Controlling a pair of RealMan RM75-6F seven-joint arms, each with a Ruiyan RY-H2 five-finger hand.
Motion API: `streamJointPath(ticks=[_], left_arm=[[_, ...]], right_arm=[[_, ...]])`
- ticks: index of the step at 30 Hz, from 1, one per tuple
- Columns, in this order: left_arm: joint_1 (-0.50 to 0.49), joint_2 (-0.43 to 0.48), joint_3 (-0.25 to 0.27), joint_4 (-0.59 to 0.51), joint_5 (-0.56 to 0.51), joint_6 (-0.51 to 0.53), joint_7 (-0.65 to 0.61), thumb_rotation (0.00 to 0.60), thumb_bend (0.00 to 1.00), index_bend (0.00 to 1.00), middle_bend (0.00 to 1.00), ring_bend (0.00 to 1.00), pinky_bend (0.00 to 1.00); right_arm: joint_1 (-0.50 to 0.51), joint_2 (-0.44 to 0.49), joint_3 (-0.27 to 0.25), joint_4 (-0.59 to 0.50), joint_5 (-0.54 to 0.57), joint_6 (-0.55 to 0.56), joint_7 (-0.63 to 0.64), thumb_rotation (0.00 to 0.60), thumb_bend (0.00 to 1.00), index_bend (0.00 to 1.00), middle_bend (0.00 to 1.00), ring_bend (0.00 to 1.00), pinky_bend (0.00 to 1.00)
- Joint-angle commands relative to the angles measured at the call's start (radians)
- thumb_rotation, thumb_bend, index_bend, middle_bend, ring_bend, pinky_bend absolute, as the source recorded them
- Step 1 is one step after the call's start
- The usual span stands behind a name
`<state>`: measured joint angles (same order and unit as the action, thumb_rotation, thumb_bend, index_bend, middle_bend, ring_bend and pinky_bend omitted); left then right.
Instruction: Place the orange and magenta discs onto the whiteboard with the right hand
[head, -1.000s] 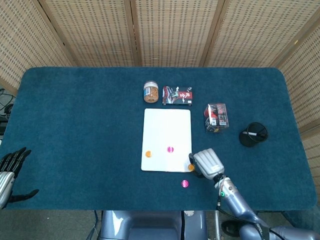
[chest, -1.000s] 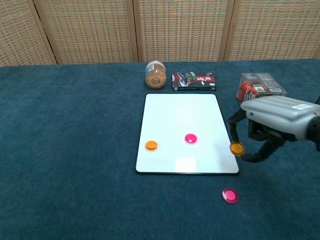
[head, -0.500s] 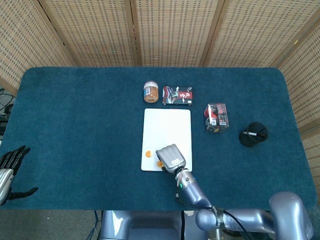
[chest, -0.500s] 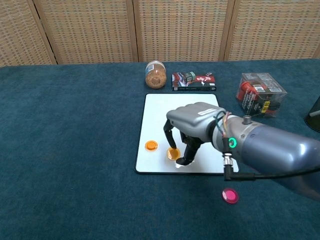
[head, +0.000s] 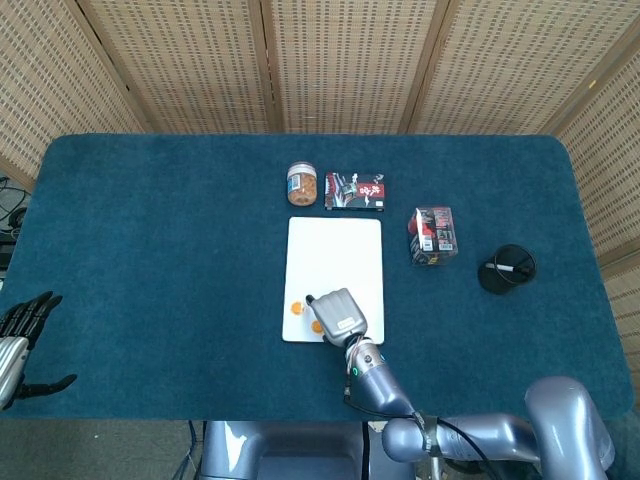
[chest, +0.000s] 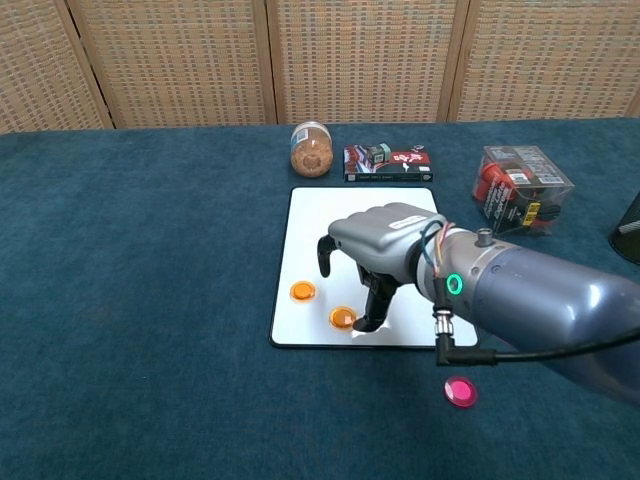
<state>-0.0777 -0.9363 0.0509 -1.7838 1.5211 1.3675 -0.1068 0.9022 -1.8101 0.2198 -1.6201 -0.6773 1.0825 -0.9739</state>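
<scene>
One whiteboard (chest: 355, 215) lies mid-table under the right hand (chest: 375, 245), whose fingers are spread and hold nothing. Two orange discs (chest: 342, 318) (chest: 302, 292) sit on its near left part. The magenta disc (chest: 460, 391) lies on the cloth nearby. The left hand (head: 22, 325) hangs released at the table edge.

You've got a table (head: 150, 250) w/ dark teal felt-like cover and rounded far corners, filling most of both views. Behind it stands a folding screen (head: 340, 60) of woven tan cane panels in wood frames, angled in at both sides. Light's even, no hard shadows; bit of floor w/ cables at left edge (head: 8, 215).
</scene>
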Motion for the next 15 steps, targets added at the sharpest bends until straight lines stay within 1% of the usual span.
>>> streamJointPath(ticks=[1, 4, 5, 7, 10, 15], left_arm=[[0.001, -0.001, 0.0, -0.001, 0.001, 0.002, 0.003, 0.6, 0.0, 0.0, 0.0, 0.0, 0.0], [0.002, -0.001, 0.001, -0.001, 0.001, 0.004, 0.005, 0.6, 0.0, 0.0, 0.0, 0.0, 0.0], [0.002, -0.001, 0.0, -0.001, 0.001, 0.005, 0.005, 0.6, 0.0, 0.0, 0.0, 0.0, 0.0], [0.003, -0.001, 0.0, -0.002, 0.001, 0.007, 0.005, 0.6, 0.0, 0.0, 0.0, 0.0, 0.0], [0.003, -0.002, 0.002, -0.001, 0.003, 0.007, 0.005, 0.6, 0.0, 0.0, 0.0, 0.0, 0.0], [0.001, -0.003, 0.003, -0.002, 0.004, 0.003, 0.01, 0.6, 0.0, 0.0, 0.0, 0.0, 0.0]], right_arm=[[-0.013, 0.027, -0.013, -0.035, -0.029, 0.017, 0.027, 0.6, 0.26, 0.28, 1.0, 1.0, 1.0], [-0.034, 0.068, -0.028, -0.089, -0.056, 0.028, 0.061, 0.6, 0.3, 0.31, 1.0, 1.0, 1.0], [-0.041, 0.081, -0.034, -0.103, -0.064, 0.03, 0.069, 0.6, 0.31, 0.33, 1.0, 1.0, 1.0], [-0.06, 0.114, -0.054, -0.139, -0.085, 0.037, 0.091, 0.6, 0.31, 0.37, 1.0, 1.0, 1.0], [-0.115, 0.177, -0.102, -0.202, -0.129, 0.042, 0.172, 0.6, 0.31, 0.37, 1.0, 1.0, 1.0], [-0.173, 0.247, -0.195, -0.228, -0.235, 0.025, 0.257, 0.6, 0.31, 0.37, 1.0, 1.0, 1.0]])
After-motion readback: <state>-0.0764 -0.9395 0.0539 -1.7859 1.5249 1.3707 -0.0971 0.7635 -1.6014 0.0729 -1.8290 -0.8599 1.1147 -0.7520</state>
